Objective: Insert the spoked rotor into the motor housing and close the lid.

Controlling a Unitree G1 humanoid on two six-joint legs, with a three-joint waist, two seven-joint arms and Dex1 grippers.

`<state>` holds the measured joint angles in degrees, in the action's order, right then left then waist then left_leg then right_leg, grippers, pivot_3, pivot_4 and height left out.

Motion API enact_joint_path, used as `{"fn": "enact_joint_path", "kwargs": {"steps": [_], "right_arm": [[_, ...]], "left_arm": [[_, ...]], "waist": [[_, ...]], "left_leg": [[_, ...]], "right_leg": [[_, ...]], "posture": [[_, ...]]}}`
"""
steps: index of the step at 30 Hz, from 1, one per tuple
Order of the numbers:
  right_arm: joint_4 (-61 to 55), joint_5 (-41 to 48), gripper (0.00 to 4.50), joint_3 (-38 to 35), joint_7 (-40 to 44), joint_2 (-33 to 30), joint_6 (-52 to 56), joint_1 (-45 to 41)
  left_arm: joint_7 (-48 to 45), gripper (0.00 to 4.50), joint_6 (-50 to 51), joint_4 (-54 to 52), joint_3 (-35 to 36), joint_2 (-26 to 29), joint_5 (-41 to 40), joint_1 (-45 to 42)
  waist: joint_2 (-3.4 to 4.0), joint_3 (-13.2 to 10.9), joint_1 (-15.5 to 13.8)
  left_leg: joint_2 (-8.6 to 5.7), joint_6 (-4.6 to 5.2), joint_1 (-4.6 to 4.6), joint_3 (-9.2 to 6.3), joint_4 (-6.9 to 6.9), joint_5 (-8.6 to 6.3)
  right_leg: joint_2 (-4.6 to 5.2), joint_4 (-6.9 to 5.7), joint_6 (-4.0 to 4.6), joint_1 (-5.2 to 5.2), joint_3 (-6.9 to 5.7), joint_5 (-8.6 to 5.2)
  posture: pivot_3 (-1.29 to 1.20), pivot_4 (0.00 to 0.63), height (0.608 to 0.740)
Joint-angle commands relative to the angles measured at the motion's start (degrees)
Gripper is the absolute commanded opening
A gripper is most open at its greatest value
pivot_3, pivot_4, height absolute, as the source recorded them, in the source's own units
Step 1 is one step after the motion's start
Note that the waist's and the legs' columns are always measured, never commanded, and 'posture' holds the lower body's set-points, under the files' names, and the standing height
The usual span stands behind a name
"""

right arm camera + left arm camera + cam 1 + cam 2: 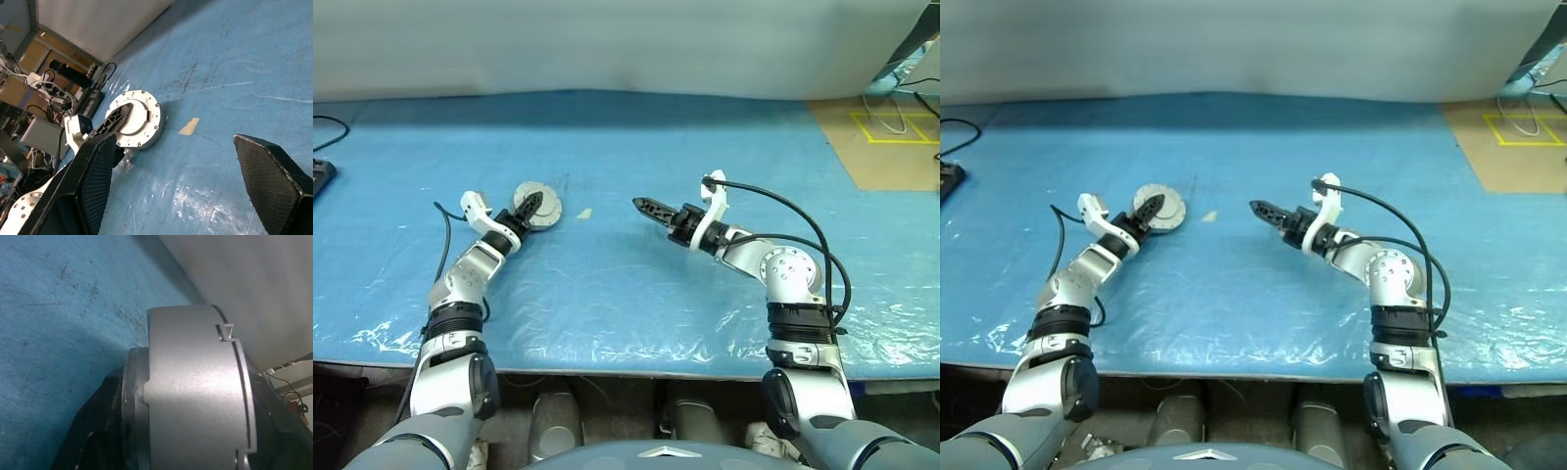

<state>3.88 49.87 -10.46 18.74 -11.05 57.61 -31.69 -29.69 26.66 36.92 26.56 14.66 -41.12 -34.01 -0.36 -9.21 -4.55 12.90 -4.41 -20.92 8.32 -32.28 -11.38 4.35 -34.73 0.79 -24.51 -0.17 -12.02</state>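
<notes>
Left end effector (530, 208) clamped across motor housing (544, 209), one finger over the top, housing held just above blue desk (626, 294) left of centre. Right end effector (644, 206) spread wide, empty, hovering well apart.

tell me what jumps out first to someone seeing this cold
A round silver motor is held just above the blue table, gripped at its edge by the left gripper. The right gripper hangs open and empty above the table's middle. Between them a small tan scrap lies on the blue.
</notes>
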Motion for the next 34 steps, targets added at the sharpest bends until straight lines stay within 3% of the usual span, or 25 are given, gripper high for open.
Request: {"fn": "enact_joint_path", "kwargs": {"steps": [1, 3, 9, 18, 23, 29, 34], "right_arm": [[-0.57, -0.48, 4.08, 0.04, 0.68, 0.48, -0.66, -0.73], [-0.98, -0.89, 4.08, 0.22, 0.54, 0.87, -0.52, -0.22], [-2.43, -1.85, 4.08, 0.51, 0.41, 2.07, -0.56, 1.58], [-6.38, -5.05, 4.08, 1.04, 2.84, 0.76, -5.75, 3.06], [-11.22, -26.16, 4.08, 12.98, -1.80, -5.06, -20.39, 5.31], [-11.86, -42.62, 4.08, 14.75, -12.90, -8.11, -28.27, 10.15], [-14.30, -50.88, 4.08, 14.80, -19.01, -8.32, -30.70, 15.98]], "left_arm": [[-0.09, 3.78, -0.59, 0.34, 1.11, 0.55, 0.12, 0.13], [0.48, 4.48, -0.69, 0.06, 0.96, 1.17, 0.84, 0.68], [4.83, 4.48, -3.18, 0.58, 2.99, 5.52, 2.93, 0.88], [6.91, 4.48, -5.24, -13.29, 2.38, 10.98, 5.80, 5.64], [10.65, 4.48, -6.15, -32.79, -5.10, 8.37, 12.57, 15.50], [14.42, 4.48, -11.23, -47.25, -15.72, 4.08, 23.07, 28.14], [16.71, 4.48, -15.01, -50.85, -21.91, 0.43, 29.34, 31.14]], "waist": [[0.00, 0.00, 0.00], [0.00, 0.00, 0.03], [0.01, 0.00, 0.78], [0.00, 0.00, 0.22], [0.00, 0.00, 0.18], [-0.01, -0.01, 0.55], [-0.02, -0.01, 0.56]], "left_leg": [[0.00, 0.00, 0.00, 0.00, -0.02, 0.00], [-0.01, 0.00, 0.03, 0.01, -0.03, 0.00], [0.02, 0.00, 0.11, 0.05, -0.02, 0.00], [0.03, -0.01, 0.10, 0.02, 0.02, 0.00], [0.04, -0.02, 0.03, 0.02, 0.02, -0.01], [0.05, -0.01, -0.05, 0.04, 0.01, -0.01], [0.06, -0.01, -0.05, 0.04, -0.06, -0.01]], "right_leg": [[0.00, 0.00, 0.00, 0.00, 0.02, 0.00], [0.01, -0.01, 0.00, 0.01, 0.04, 0.00], [-0.04, -0.05, 0.03, 0.03, 0.12, 0.00], [-0.01, 0.04, 0.02, 0.01, -0.02, 0.00], [0.06, 0.05, 0.01, 0.02, -0.13, 0.00], [0.03, 0.08, -0.04, 0.00, -0.05, -0.05], [-0.07, 0.01, -0.07, -0.13, 0.09, -0.04]], "posture": [[0.00, 0.150, 0.740], [0.00, 0.150, 0.740], [0.00, 0.150, 0.740], [0.00, 0.150, 0.740], [0.00, 0.150, 0.740], [0.00, 0.150, 0.740], [0.00, 0.150, 0.740]]}}
